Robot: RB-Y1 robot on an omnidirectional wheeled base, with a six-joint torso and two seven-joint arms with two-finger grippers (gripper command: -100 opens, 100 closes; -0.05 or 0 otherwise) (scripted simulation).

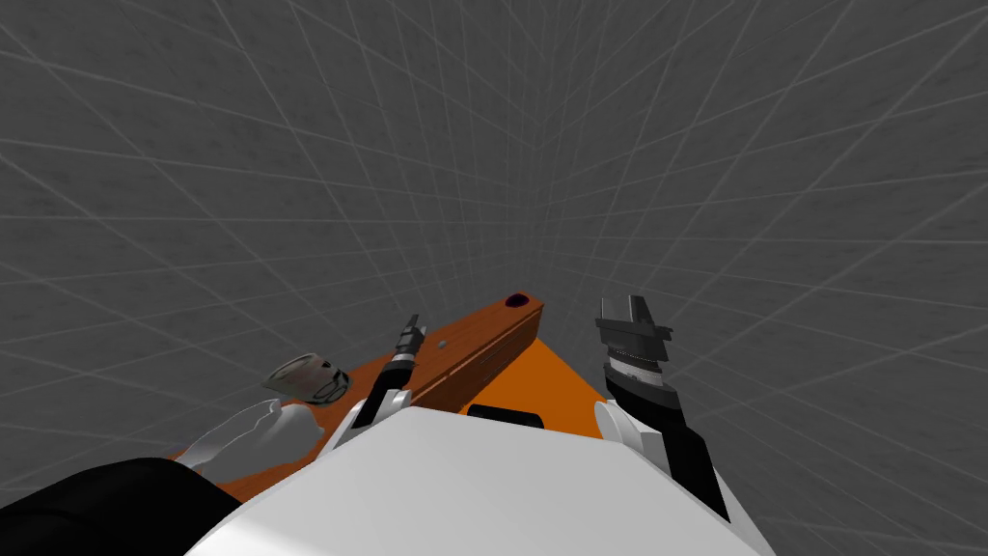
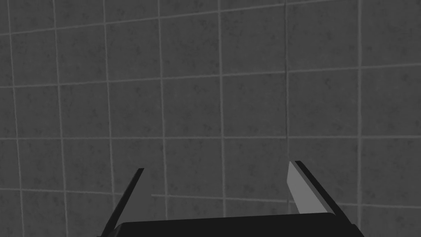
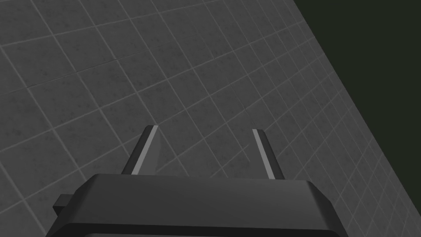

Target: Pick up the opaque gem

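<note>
Nearest, at 7 o'clock in the head view, a black shape point(image 1: 96, 502) covers the near end of the brown tabletop point(image 1: 473, 338). Just past it lies a pale, see-through thing point(image 1: 232, 434), and beyond that a grey, rounded object point(image 1: 311, 376) (I cannot tell what it is). The left claw point(image 1: 412, 328) reaches over the tabletop, seen edge-on. In its wrist view the left claw point(image 2: 218, 181) is spread wide and holds nothing. At that claw's 4 o'clock, just beside it and not touching, the gem point(image 1: 442, 343) lies on the tabletop as a small grey dot. The right claw point(image 1: 625, 309) hangs at 3 o'clock, off the tabletop and over grey tiles point(image 1: 772, 290). In its wrist view the right claw point(image 3: 205, 152) is also spread and holds nothing. At the tabletop's far end sits a dark red hollow point(image 1: 518, 300).
</note>
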